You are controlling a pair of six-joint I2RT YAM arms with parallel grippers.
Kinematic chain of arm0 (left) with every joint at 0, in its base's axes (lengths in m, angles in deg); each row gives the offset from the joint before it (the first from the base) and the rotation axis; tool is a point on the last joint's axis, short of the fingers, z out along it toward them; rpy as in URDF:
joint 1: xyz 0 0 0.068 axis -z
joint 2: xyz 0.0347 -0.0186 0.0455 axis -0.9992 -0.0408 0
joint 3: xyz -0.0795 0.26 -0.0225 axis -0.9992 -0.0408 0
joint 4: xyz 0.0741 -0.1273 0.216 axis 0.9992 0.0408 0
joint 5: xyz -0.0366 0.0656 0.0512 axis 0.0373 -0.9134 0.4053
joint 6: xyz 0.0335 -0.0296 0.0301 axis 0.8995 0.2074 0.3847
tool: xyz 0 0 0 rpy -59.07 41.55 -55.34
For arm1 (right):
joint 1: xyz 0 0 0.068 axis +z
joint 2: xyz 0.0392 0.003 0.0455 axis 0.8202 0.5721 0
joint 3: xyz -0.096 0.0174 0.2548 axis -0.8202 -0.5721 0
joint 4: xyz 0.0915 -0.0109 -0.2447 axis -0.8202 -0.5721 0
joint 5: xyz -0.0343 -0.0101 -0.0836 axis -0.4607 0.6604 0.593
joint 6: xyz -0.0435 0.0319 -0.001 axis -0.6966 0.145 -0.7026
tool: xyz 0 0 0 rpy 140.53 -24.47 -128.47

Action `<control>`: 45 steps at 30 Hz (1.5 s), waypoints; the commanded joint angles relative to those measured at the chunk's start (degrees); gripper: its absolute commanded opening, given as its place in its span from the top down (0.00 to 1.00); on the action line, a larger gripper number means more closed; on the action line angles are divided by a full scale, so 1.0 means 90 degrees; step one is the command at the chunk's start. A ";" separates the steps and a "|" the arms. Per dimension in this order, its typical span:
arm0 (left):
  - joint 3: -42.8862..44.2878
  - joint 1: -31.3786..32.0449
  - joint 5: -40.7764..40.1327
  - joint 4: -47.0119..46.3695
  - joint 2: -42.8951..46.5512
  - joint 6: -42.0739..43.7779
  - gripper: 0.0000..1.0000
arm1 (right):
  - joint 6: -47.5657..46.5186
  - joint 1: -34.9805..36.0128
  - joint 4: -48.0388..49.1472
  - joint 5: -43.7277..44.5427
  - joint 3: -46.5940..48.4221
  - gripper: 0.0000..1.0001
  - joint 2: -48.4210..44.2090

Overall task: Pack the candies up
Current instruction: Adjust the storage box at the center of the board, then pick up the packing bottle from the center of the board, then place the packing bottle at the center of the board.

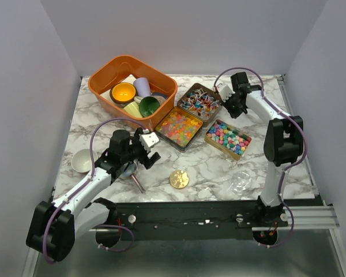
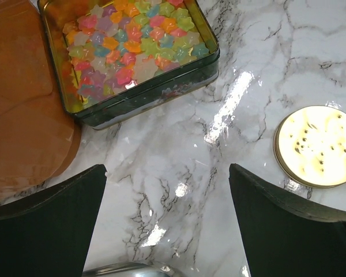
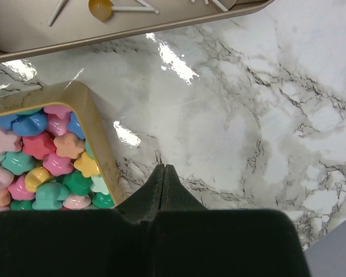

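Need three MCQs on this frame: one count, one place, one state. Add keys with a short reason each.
1. How many candy tins are there?
A two
B three
C five

2. The gold disc lies:
A inside a tin
B on the bare table
C between a gripper's fingers

3. The right gripper is:
A shut, empty
B wide open
C shut on a candy

Key:
1 B, the top view shows three open tins grouped mid-table.
2 B, the disc sits flat on marble in front of the tins, with nothing touching it.
3 A, the fingers meet with nothing between them.
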 commanded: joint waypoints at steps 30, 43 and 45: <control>0.0285 0.0503 -0.0485 0.0380 0.0136 -0.0006 0.01 | -0.4526 -0.0171 -0.2503 -0.2423 -0.4893 0.38 -0.5772; 0.0285 0.0025 -0.0944 0.0585 0.0234 -0.0280 0.01 | -0.4937 0.0395 -0.1975 -0.2471 -0.5265 0.43 -0.5126; 0.0305 -0.0073 -0.0954 0.0634 0.0263 -0.0280 0.01 | -0.4859 0.0522 -0.1956 -0.2501 -0.5343 0.45 -0.5087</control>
